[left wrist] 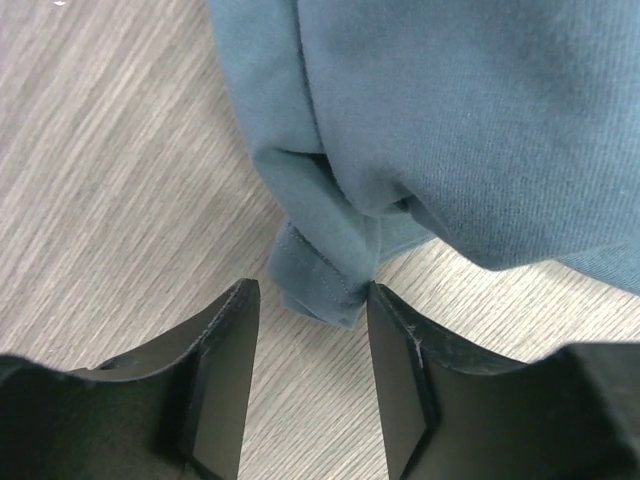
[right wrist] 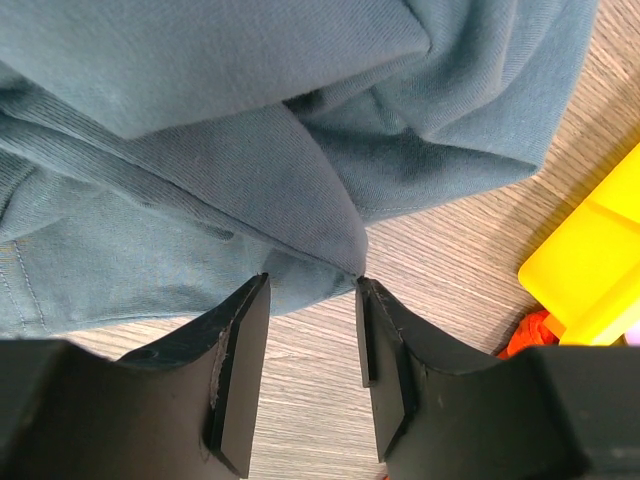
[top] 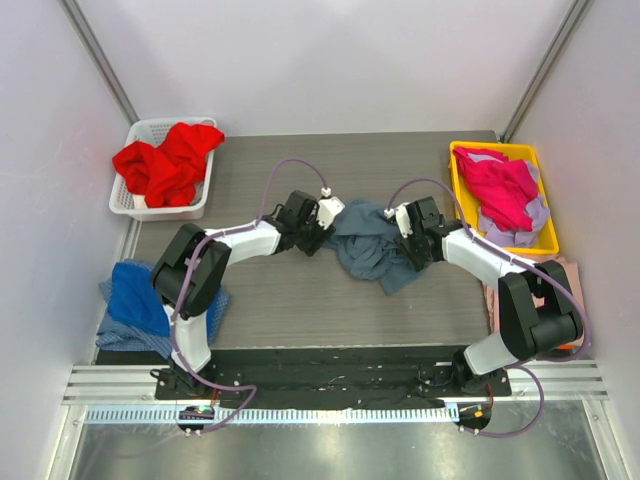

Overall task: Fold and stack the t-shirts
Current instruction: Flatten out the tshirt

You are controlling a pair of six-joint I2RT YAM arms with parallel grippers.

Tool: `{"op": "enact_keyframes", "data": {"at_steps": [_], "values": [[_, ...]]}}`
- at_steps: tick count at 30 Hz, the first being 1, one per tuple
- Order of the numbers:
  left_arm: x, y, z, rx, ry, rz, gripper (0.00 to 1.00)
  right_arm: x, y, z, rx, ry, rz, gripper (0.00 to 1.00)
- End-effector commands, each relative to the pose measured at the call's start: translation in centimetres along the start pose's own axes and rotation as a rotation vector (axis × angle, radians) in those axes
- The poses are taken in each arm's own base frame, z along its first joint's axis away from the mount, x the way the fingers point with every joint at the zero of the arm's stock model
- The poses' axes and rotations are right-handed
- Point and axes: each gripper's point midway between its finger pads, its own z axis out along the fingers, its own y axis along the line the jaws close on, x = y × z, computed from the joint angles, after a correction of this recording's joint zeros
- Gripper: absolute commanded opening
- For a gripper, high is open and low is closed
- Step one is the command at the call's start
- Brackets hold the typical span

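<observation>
Your shirt [top: 365,250] is lying crumpled in the middle of the table [top: 290,300], between both arms. Your left gripper [left wrist: 312,300] is standing unclenched, its jaws straddling the shirt's hemmed left corner without pinching it. Your right gripper [right wrist: 312,285] is gaping too, a fold's tip sitting at its mouth, ungrasped. Bare wood is showing toward you and leftward; the bin [top: 530,150] is crowding the right edge.

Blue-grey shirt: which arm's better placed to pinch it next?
Left, probably. A hemmed corner of the blue-grey shirt sits between the tips of the open left gripper; the right gripper meets only a fold edge.
</observation>
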Motion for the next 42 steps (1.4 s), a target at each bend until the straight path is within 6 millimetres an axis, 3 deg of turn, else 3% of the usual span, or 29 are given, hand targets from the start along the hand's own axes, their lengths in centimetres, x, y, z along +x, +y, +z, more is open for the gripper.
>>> {"op": "enact_keyframes", "data": {"at_steps": [1, 6, 9, 11, 12, 15, 19, 26, 33, 38, 42], "values": [[-1.1, 0.1, 0.4, 0.017, -0.023, 0.002, 0.49, -1.5, -0.6, -0.8, 0.026, -0.062, 0.02, 0.47], [-0.7, -0.3, 0.9, 0.036, -0.003, -0.006, 0.39, -1.7, -0.8, -0.9, 0.033, -0.067, 0.021, 0.44], [-1.1, -0.3, 0.5, 0.042, -0.008, -0.006, 0.26, -1.8, -0.9, -1.2, 0.038, -0.073, 0.021, 0.42], [-1.4, -0.2, 0.2, 0.037, -0.011, -0.006, 0.03, -1.9, -0.9, -1.2, 0.037, -0.075, 0.024, 0.4], [-1.9, 0.1, -0.4, 0.022, -0.023, -0.004, 0.0, -1.9, -0.8, -1.2, 0.034, -0.076, 0.025, 0.38], [-2.5, 0.3, -1.3, 0.011, -0.04, -0.006, 0.0, -1.9, -0.8, -1.1, 0.031, -0.072, 0.025, 0.32], [-3.5, 1.1, -2.8, -0.027, -0.067, 0.007, 0.0, -2.3, -1.3, -1.2, 0.053, -0.079, 0.018, 0.33], [-2.8, 1.0, -3.2, -0.031, -0.051, 0.014, 0.0, -2.9, -2.3, -1.3, 0.094, -0.081, 0.001, 0.39], [-2.4, 1.3, -3.6, -0.049, -0.047, 0.033, 0.0, -1.6, -2.7, -0.5, 0.102, -0.05, -0.007, 0.39], [-2.4, 1.8, -3.7, -0.077, -0.049, 0.042, 0.0, -0.6, -2.2, 0.1, 0.085, -0.028, 0.003, 0.37], [-2.5, 2.2, -3.7, -0.088, -0.052, 0.045, 0.0, -0.5, -1.2, -0.9, 0.023, -0.029, 0.018, 0.36]]}}
